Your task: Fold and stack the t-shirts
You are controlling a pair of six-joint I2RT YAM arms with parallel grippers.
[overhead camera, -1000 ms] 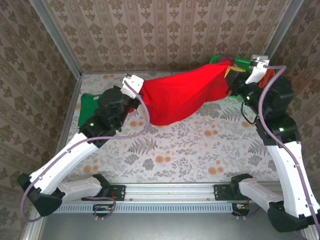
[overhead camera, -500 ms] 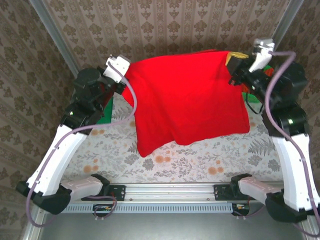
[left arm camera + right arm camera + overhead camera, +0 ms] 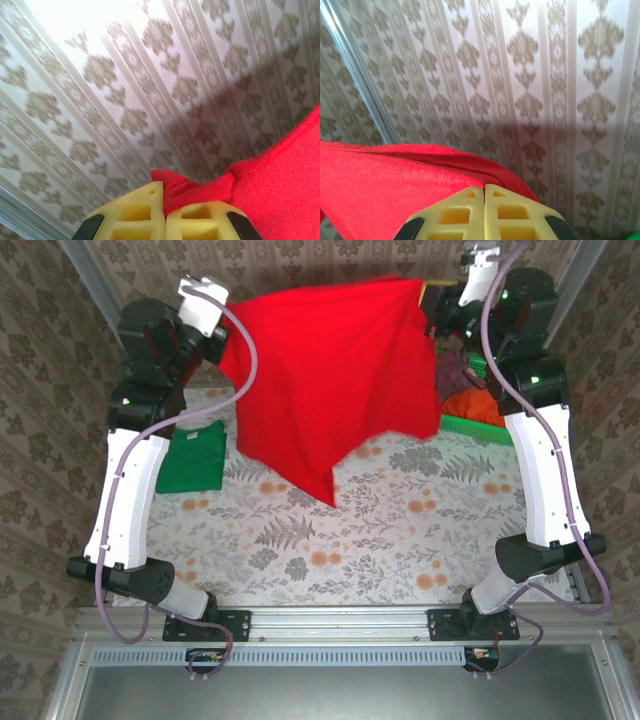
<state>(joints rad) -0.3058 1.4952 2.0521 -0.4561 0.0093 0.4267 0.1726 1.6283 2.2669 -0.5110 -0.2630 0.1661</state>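
Grippers first, in the overhead view: your left gripper (image 3: 224, 320) sat at the upper left and your right gripper (image 3: 428, 302) at the upper right. Each was pinched on a top corner of the red t-shirt (image 3: 330, 380). It hung between them as a loose sheet, its lowest tip dangling over the middle of the table (image 3: 330, 540); whether that tip touched could not be told. The green t-shirt (image 3: 193, 455) lay folded at the left of the table, and a basket (image 3: 470, 425) holding more cloth sat at the right edge.

From the left wrist, the left gripper (image 3: 164, 197) at the bottom of the frame had its pads pressed together on a bunched nub of the red t-shirt (image 3: 280, 175), which spread off to the lower right against the wall (image 3: 125, 75).

From the right wrist, the right gripper (image 3: 484, 196) was likewise closed on the red t-shirt (image 3: 385, 175), with the edge running away to the lower left.

You were likely dealing with light, limp cloth with no stiffness. It would sag, swing and crease freely. A thin pinch could slip, so hemmed corners and seams looked like your safest holds.
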